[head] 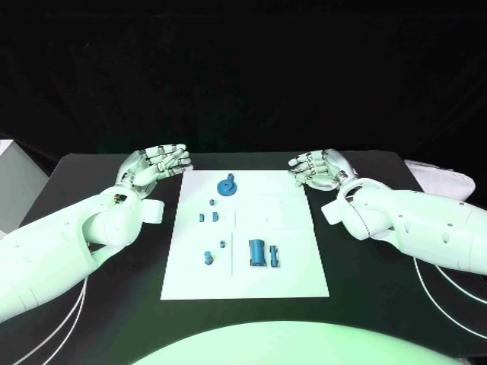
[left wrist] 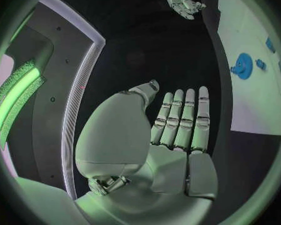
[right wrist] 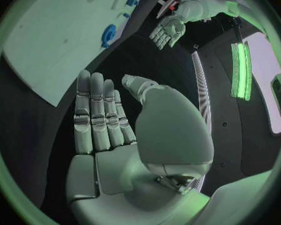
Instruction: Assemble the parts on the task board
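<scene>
One flat white rectangular task board (head: 293, 258) mid-table carries about seven small blue parts: one round disc (head: 228, 186) at its far end, two cylinders (head: 257, 252), several pegs. Left hand (head: 156, 165) and right hand (head: 318, 168) flank the far end, fingers extended, holding nothing.

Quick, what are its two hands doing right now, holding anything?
Left hand: open, holding nothing, beside the task board.
Right hand: open, holding nothing.

Two smooth, rounded white arms are showing thin white cables trailing under their forearms. Each is ending in a silver hand, left hand (head: 153, 165) and right hand (head: 318, 169), with segmented metallic fingers (left wrist: 178, 117) and pale domed shells covering the palms.
</scene>
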Tool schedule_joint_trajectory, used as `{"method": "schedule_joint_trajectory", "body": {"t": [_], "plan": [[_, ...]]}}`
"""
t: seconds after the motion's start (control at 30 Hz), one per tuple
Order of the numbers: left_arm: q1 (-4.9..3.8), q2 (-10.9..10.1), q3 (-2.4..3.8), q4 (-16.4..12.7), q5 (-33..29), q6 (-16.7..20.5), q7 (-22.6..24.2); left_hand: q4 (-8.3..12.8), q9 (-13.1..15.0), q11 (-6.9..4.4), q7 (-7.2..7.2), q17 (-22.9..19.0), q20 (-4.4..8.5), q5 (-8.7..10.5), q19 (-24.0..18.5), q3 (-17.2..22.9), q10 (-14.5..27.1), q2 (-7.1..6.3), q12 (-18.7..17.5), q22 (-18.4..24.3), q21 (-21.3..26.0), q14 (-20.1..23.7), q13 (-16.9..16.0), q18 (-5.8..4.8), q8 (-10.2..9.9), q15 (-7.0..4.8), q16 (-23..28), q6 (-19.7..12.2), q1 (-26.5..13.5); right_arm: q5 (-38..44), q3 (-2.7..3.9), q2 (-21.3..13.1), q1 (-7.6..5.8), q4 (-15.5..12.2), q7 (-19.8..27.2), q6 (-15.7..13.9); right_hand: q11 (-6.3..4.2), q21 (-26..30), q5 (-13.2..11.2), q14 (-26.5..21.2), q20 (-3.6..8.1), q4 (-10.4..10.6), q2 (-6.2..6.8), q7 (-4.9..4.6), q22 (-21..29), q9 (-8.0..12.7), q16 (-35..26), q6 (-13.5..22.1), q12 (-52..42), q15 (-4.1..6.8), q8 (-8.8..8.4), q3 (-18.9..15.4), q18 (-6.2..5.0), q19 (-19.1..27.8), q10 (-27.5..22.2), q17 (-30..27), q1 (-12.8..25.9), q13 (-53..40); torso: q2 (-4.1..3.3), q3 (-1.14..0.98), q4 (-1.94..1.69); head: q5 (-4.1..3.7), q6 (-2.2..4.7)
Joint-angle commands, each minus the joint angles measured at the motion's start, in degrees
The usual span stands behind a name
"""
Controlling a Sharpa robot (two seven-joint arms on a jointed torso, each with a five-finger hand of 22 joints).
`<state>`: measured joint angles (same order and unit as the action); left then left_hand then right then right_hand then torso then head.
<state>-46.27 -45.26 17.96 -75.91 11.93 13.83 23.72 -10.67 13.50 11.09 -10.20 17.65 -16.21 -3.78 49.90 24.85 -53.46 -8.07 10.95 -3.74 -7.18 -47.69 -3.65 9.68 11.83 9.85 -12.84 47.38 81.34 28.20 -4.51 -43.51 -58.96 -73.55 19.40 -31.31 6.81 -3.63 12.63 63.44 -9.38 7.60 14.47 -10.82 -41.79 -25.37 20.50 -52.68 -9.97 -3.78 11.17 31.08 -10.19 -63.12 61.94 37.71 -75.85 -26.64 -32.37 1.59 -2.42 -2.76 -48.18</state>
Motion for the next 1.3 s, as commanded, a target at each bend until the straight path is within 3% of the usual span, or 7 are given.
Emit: {"method": "schedule_joint_trajectory", "body": {"t": [0.03,0.23,0.27,0.5,0.53,0.63,1.3], "plan": [[-0.17,1.08,0.07,1.43,-1.28,4.03,3.38,0.47,-0.37,0.68,-0.26,-0.74,-0.16,-0.15,-1.14,-0.16,0.15,-0.13,-0.93,0.06,1.21,0.71,0.08,0.42,-0.36,0.36,1.44,0.07,-0.33,-7.51,0.17,1.75,-0.04,3.29,6.75,4.51,0.78,0.13,-0.45,-1.52,-1.52,-0.9,-0.51,-0.73,6.3,0.64,-4.76,-0.04,2.78,-0.99,-0.84,0.2,-0.26,2.81,0.47,-3.4,0.87,5.92,0.99,-0.16,-0.1,-0.08,1.04],[-0.23,2.79,0.08,3.91,-1.32,4.34,3.51,0.66,-0.78,0.79,-0.32,-1.65,-0.29,-0.17,-1.99,-0.26,0.57,0.03,-2.03,0.03,2.4,1.52,0.08,0.22,-0.68,0.71,3.01,0.06,-0.41,-9.0,0.36,4.22,-0.09,7.67,7.95,6.3,1.68,0.06,-0.18,-1.89,-2.69,-2.47,-1.81,-0.99,17.15,1.77,-10.5,-0.15,4.58,-2.1,-2.39,0.03,-0.35,4.0,0.87,-8.84,1.78,14.41,1.14,-0.41,-0.14,0.14,2.27],[-0.15,2.33,0.03,3.39,-0.64,2.72,1.58,10.67,-13.5,-11.09,10.2,-17.65,16.21,3.78,-49.9,-24.85,53.46,8.07,-10.95,3.74,7.18,47.69,3.65,-9.68,-11.83,-9.85,12.84,-47.38,-24.4,-5.78,0.34,3.94,-0.12,7.0,4.32,2.83,-6.81,3.63,-12.63,-20.38,9.38,-7.6,-14.47,10.82,41.79,25.37,-20.5,52.68,9.97,3.78,-11.17,-31.08,10.19,21.75,-18.07,-37.71,23.84,26.64,0.92,-0.24,-0.14,-0.02,1.65],[-1.74,2.13,-2.06,1.37,-1.95,5.91,2.1,10.67,-13.5,-11.09,10.2,-17.65,16.21,3.78,-49.9,-24.85,53.46,8.07,-10.95,3.74,7.18,47.69,3.65,-9.68,-11.83,-9.85,12.84,-47.38,-37.01,-8.85,0.91,3.24,-0.26,3.8,5.15,0.69,-6.81,3.63,-12.63,-63.44,9.38,-7.6,-14.47,10.82,41.79,25.37,-20.5,52.68,9.97,3.78,-11.17,-31.08,10.19,63.12,-61.94,-37.71,35.42,26.64,0.95,-0.42,0.2,0.35,3.25],[-2.2,2.07,-2.66,0.79,-2.32,6.83,2.25,10.67,-13.5,-11.09,10.2,-17.65,16.21,3.78,-49.9,-24.85,53.46,8.07,-10.95,3.74,7.18,47.69,3.65,-9.68,-11.83,-9.85,12.84,-47.38,-38.65,-9.73,1.07,3.04,-0.31,2.89,5.39,0.08,-6.81,3.63,-12.63,-63.44,9.38,-7.6,-14.47,10.82,41.79,25.37,-20.5,52.68,9.97,3.78,-11.17,-31.08,10.19,63.12,-61.94,-37.71,75.85,26.64,0.96,-0.47,0.3,0.45,3.71],[-3.93,1.85,-4.92,-1.41,-3.74,10.3,2.81,10.67,-13.5,-11.09,10.2,-17.65,16.21,3.78,-49.9,-24.85,53.46,8.07,-10.95,3.74,7.18,47.69,3.65,-9.68,-11.83,-9.85,12.84,-47.38,-81.34,-13.05,1.69,2.28,-0.47,-0.58,6.29,-2.24,-6.81,3.63,-12.63,-63.44,9.38,-7.6,-14.47,10.82,41.79,25.37,-20.5,52.68,9.97,3.78,-11.17,-31.08,10.19,63.12,-61.94,-37.71,75.85,26.64,1.0,-0.66,0.66,0.85,5.44],[-13.89,0.57,-17.96,-14.04,-11.93,30.28,6.07,10.67,-13.5,-11.09,10.2,-17.65,16.21,3.78,-49.9,-24.85,53.46,8.07,-10.95,3.74,7.18,47.69,3.65,-9.68,-11.83,-9.85,12.84,-47.38,-81.34,-28.2,4.51,-1.18,-1.2,-16.4,10.4,-12.81,-6.81,3.63,-12.63,-63.44,9.38,-7.6,-14.47,10.82,41.79,25.37,-20.5,52.68,9.97,3.78,-11.17,-31.08,10.19,63.12,-61.94,-37.71,75.85,26.64,1.19,-1.59,2.42,2.76,13.8]]}}
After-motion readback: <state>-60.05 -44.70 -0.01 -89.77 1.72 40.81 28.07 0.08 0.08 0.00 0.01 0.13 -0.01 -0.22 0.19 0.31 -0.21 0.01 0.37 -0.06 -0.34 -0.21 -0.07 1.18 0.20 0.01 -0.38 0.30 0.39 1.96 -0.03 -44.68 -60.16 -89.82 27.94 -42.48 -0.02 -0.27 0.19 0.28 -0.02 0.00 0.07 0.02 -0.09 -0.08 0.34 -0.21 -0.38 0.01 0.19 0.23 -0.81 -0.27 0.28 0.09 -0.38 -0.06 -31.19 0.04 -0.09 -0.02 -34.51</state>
